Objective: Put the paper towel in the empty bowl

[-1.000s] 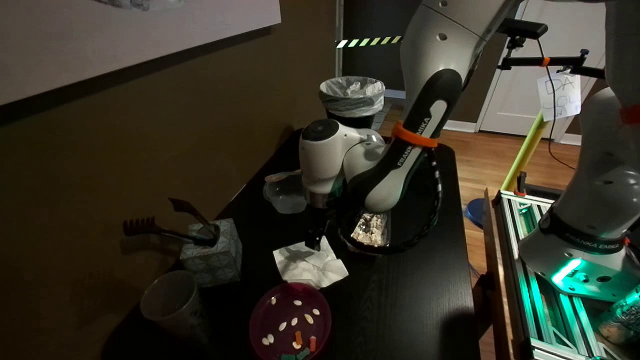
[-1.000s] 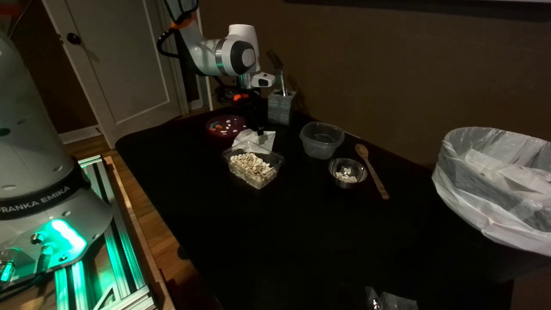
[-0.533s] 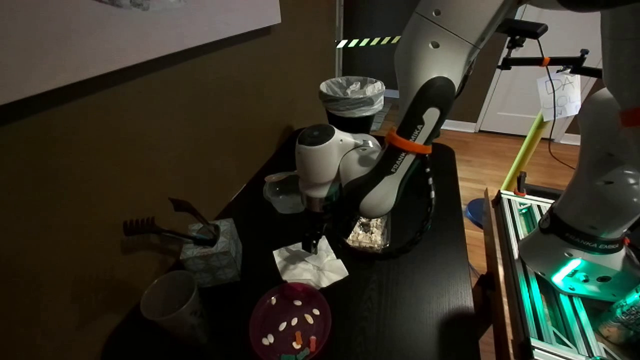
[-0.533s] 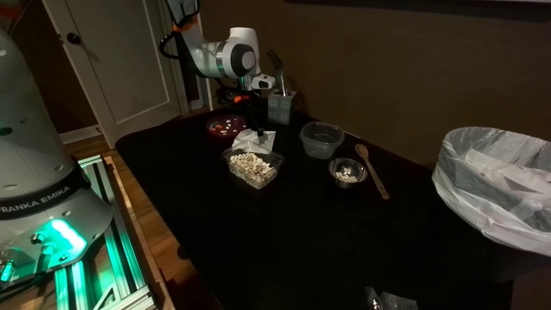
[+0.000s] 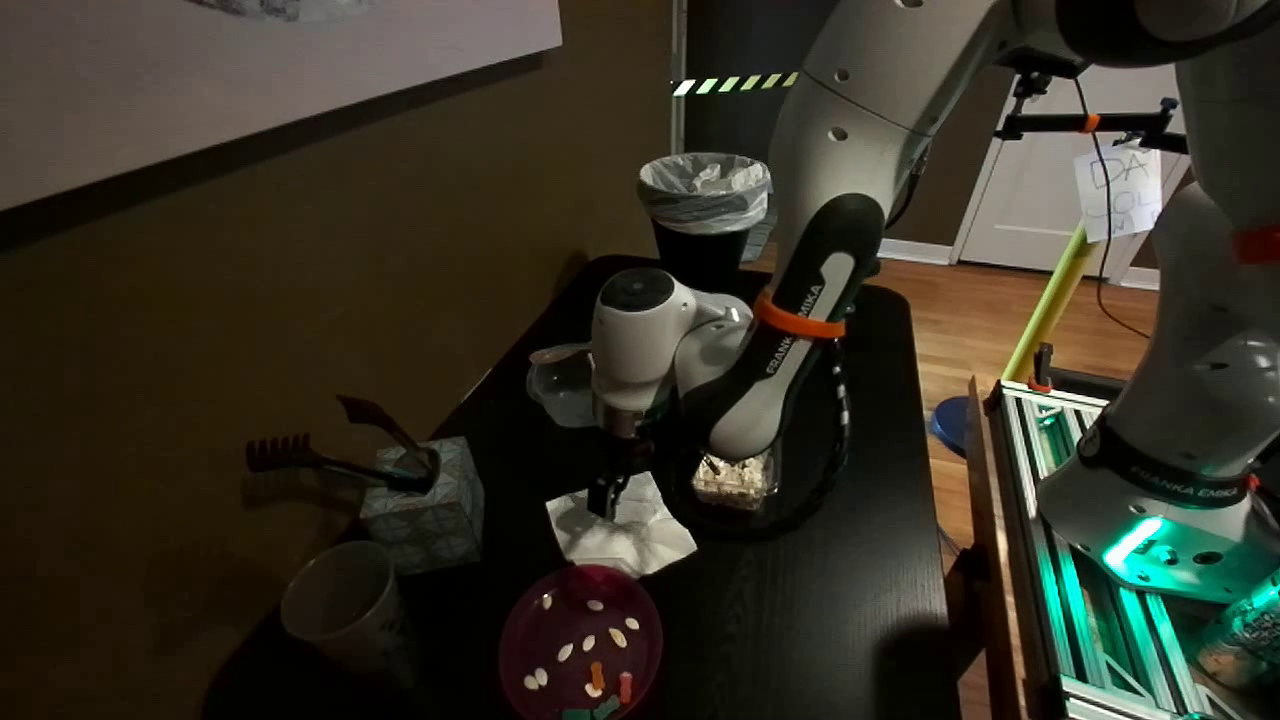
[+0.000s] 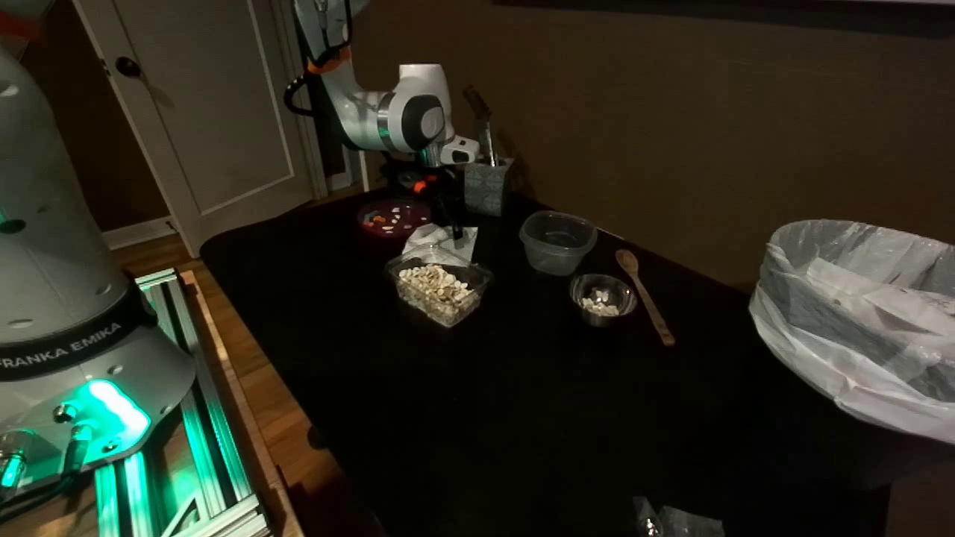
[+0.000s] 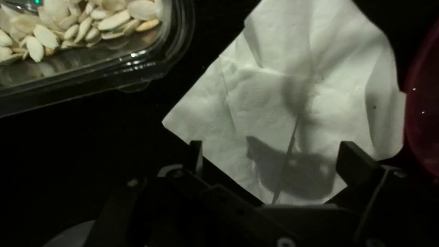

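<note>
The step under way, as I judge it, is lining up to pick up the paper towel (image 7: 267,92), which is not yet grasped. The hand (image 7: 272,156) hangs right over it, fingers (image 7: 355,161) spread well apart and clamped on nothing; in the wrist view the towel's near part shows between the fingertips, under the hand's shadow, and the rest runs out ahead. Whether a finger touches the paper I cannot tell.

The empty bowl (image 6: 552,259), a translucent plastic tub, stands on the surface (image 6: 522,418) on the opposite side of the hand from the dark red dish (image 7: 423,137), which sits just beside the towel. Ahead of the hand and off to its dishless side is the clear container of pumpkin seeds (image 7: 137,70).

The next move probably calls for going down until the fingertips meet the surface, then drawing them together so the thin paper bunches; closing too high would likely just skim it. After that comes a lift and a carry away from the dish.

Against half a second ago, the hand is lower and has shifted slightly toward the tissue box (image 5: 425,520); towel, bowl and dish lie where they did.
</note>
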Motion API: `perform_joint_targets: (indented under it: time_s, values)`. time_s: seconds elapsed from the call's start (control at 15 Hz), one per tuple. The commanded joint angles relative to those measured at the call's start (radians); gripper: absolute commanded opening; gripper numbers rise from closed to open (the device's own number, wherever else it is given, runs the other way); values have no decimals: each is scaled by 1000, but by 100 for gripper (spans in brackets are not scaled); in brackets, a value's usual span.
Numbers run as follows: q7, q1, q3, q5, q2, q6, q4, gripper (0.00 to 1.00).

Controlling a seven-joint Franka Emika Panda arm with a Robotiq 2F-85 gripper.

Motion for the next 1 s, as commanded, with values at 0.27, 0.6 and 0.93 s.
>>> perform_joint_targets:
  time_s: [0.27,0.6,0.93]
  values:
    - [-107,11,-16,129,101,56,75,100]
    - [-169,11,6,160,157,17,119,96]
    - [-187,19,4,177,179,13,143,52]
